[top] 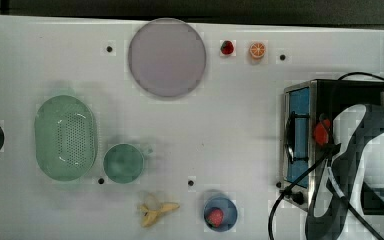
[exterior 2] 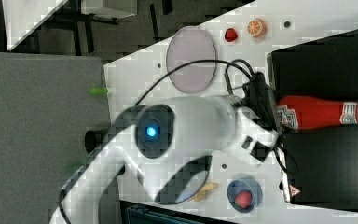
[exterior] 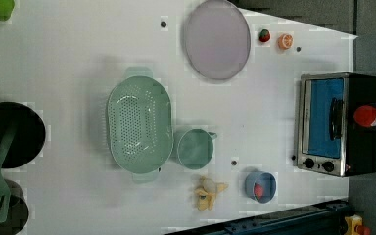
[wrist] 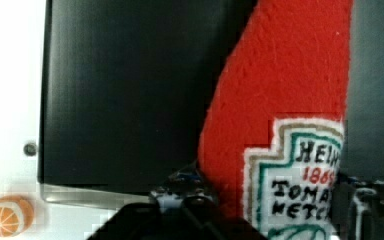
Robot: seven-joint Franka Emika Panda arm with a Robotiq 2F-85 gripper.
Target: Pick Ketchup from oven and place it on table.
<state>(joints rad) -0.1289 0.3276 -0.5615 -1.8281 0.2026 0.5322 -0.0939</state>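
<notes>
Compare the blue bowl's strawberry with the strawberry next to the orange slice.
One small red strawberry sits inside the small blue bowl, near the yellow banana. The other red strawberry lies bare on the white table, beside the orange slice. Both are small and red.

We're looking at a robot lab dressed up as a play kitchen: a white table point(top: 240, 125) with small dark mounting holes is carrying a toaster oven point(exterior: 338, 122), a green colander point(exterior: 139, 125), a plush banana point(top: 156, 210) and toy strawberries, while a white robot arm point(exterior 2: 186, 126) is trailing black cables.
</notes>
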